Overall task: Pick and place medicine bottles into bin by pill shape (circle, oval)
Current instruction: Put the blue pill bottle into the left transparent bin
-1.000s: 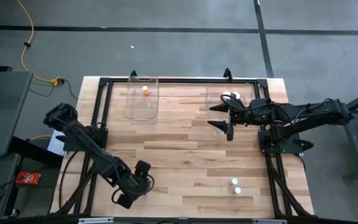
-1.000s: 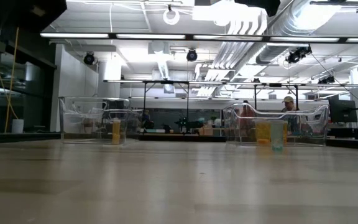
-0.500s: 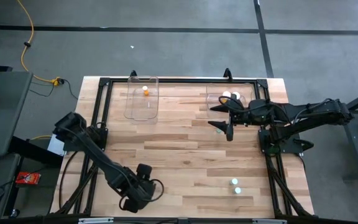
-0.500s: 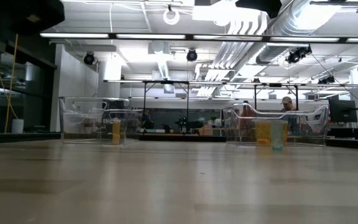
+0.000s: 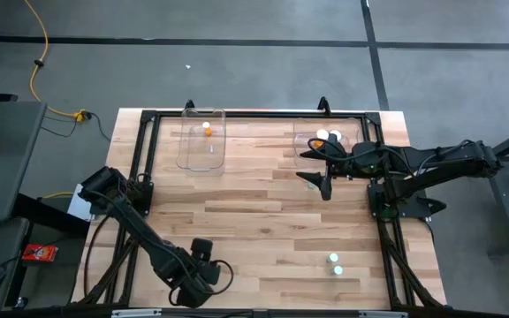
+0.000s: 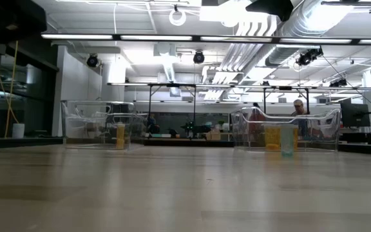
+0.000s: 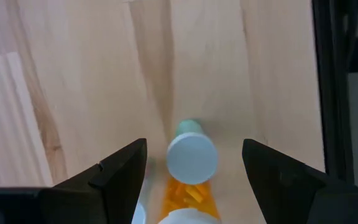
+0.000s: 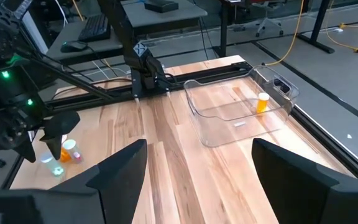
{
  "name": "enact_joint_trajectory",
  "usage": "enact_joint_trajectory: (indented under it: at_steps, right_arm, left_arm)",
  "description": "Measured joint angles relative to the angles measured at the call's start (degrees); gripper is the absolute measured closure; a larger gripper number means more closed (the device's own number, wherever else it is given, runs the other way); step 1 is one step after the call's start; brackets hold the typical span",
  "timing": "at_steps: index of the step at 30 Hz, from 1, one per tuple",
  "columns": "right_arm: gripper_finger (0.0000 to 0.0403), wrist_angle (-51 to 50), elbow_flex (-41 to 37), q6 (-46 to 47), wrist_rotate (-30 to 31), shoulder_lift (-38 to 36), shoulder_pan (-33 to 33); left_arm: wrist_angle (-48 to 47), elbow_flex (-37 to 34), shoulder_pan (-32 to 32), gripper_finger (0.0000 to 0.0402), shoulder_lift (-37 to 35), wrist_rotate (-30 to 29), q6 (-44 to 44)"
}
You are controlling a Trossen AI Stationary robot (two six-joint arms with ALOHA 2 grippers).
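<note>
Under my left gripper (image 7: pixel 191 171), near the table's near edge, stand a few medicine bottles: a pale green one with a white cap (image 7: pixel 191 157) and an amber one (image 7: pixel 188 194) show between the open fingers, which touch neither. The high view hides them under the left gripper (image 5: pixel 203 272); the right wrist view shows the cluster (image 8: pixel 68 151). Two more bottles (image 5: pixel 335 264) stand near the right front. One amber bottle (image 5: pixel 207 127) stands in the left clear bin (image 5: pixel 203 150), and white-capped bottles (image 5: pixel 328 135) stand in the right clear bin (image 5: pixel 306 140). My right gripper (image 5: pixel 318 168) hovers open, raised, beside the right bin.
A black metal frame (image 5: pixel 140 177) runs along the table's edges. In the low view both bins (image 6: pixel 98 125) (image 6: pixel 285 132) stand at the far side, with bare wood in front. A person (image 6: pixel 298 106) shows in the room behind the table.
My left gripper has moved toward the table's near edge and a little to the right, sinking lower, and its wrist has rolled and tipped further downward. It has stayed open.
</note>
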Motion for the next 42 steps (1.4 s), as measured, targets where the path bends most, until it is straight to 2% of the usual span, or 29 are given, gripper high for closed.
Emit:
enact_joint_trajectory:
  at_steps: [12, 25, 34, 38, 42]
  right_arm:
    - [0.0121, 0.02, 0.00, 0.00, 0.01, 0.00, 0.00]
    - [0.0121, -0.05, 0.00, 0.00, 1.58, 0.00, -0.02]
    - [0.0121, -0.33, 0.00, 0.00, 1.58, 0.00, -0.02]
    - [0.0121, -0.33, 0.00, 0.00, 1.58, 0.00, -0.02]
    - [0.0121, -0.33, 0.00, -0.02, 1.60, 0.00, -0.02]
  left_arm:
    - [-0.03, -0.54, 0.00, 0.0192, -0.02, 0.37, -1.18]
    - [0.50, -1.96, 0.07, 0.0195, -0.04, 1.86, -1.20]
    - [0.63, -2.05, 0.65, 0.0197, -0.04, 0.59, -1.18]
    - [0.64, -2.05, 0.88, 0.0218, -0.04, 0.43, -1.18]
    - [0.65, -2.05, 0.85, 0.0259, -0.04, 0.11, -1.42]
